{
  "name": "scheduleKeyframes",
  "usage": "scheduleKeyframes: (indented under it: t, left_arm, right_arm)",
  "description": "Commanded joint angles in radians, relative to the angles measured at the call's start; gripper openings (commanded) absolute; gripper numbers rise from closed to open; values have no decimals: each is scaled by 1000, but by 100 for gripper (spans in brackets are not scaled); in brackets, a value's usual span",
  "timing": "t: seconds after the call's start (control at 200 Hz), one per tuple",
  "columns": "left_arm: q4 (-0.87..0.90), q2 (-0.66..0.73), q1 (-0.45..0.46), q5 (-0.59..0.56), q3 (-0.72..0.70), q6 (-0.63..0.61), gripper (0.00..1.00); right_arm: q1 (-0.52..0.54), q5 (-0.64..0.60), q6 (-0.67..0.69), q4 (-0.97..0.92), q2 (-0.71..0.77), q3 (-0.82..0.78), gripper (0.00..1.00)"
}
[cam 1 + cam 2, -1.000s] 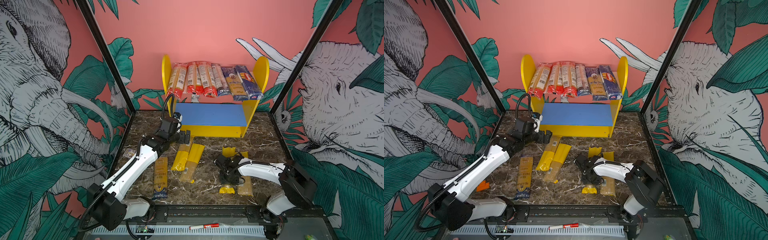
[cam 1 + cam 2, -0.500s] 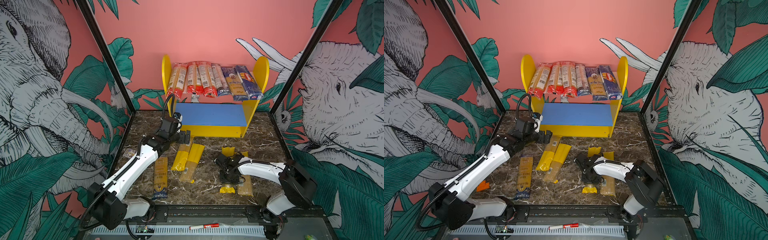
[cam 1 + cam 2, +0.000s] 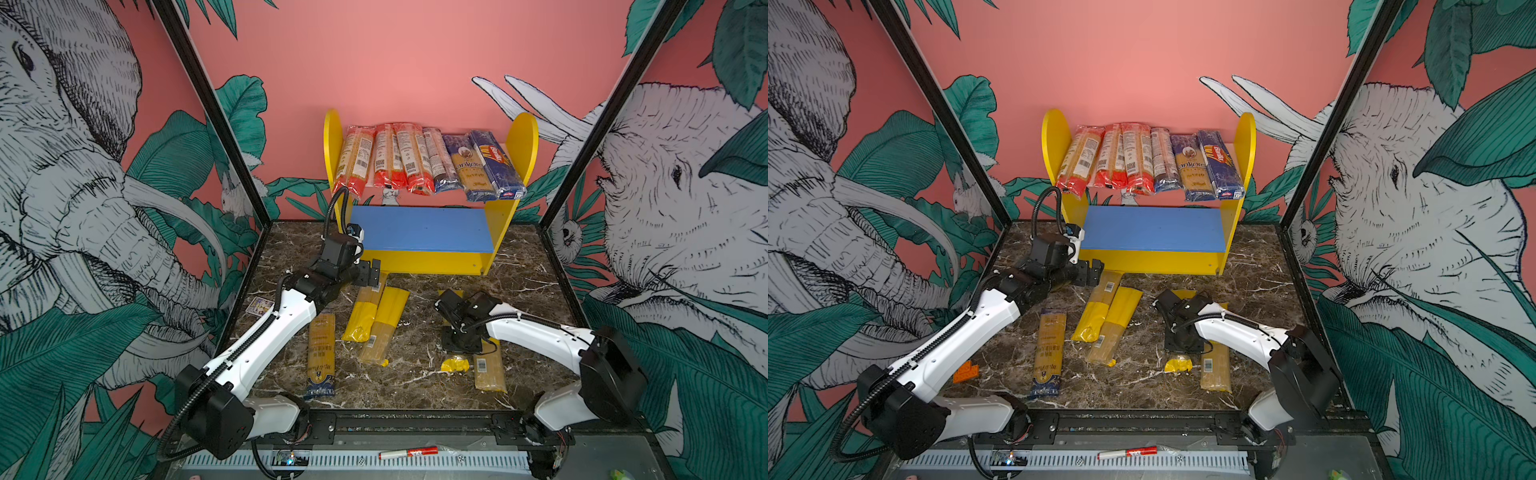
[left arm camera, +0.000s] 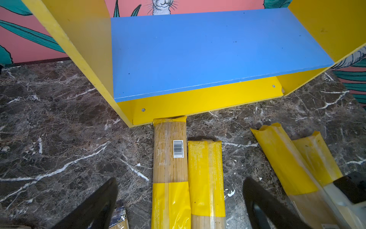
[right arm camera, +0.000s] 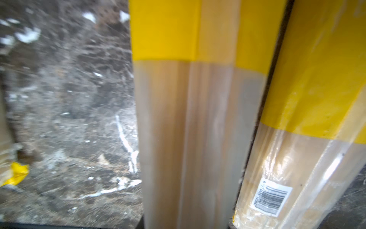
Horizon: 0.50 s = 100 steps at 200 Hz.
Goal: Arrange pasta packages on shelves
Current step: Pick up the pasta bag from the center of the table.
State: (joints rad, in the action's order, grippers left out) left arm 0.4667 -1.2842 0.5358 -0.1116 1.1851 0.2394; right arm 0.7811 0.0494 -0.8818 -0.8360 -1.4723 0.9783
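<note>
Right gripper pinching half-yellow pack | left gripper spread wide before shelves

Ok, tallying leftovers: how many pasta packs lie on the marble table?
5. Blue-ended clear pack leftmost; half-yellow pack and second half-yellow pack together mid-table; third half-yellow pack in the right hand; fourth half-yellow pack beside it.

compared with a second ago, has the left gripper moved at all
No. The left gripper still hangs open at the front left corner of the shelf, same spot.
</note>
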Motion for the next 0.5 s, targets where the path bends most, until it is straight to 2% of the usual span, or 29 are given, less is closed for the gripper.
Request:
scheduleKeyframes:
  t: [0.0, 0.265, 0.495]
  left_arm:
    - [-22, 5, -4, -7, -4, 5, 99]
    - [-27, -16, -3, 9, -1, 14, 99]
    - [-44, -45, -5, 34, 0, 14, 99]
  right_arm:
    - [-24, -10, 29, 10, 56, 37, 0]
    - [-45, -4, 91, 11, 101, 87, 0]
    - [-50, -45, 154, 12, 156, 135, 0]
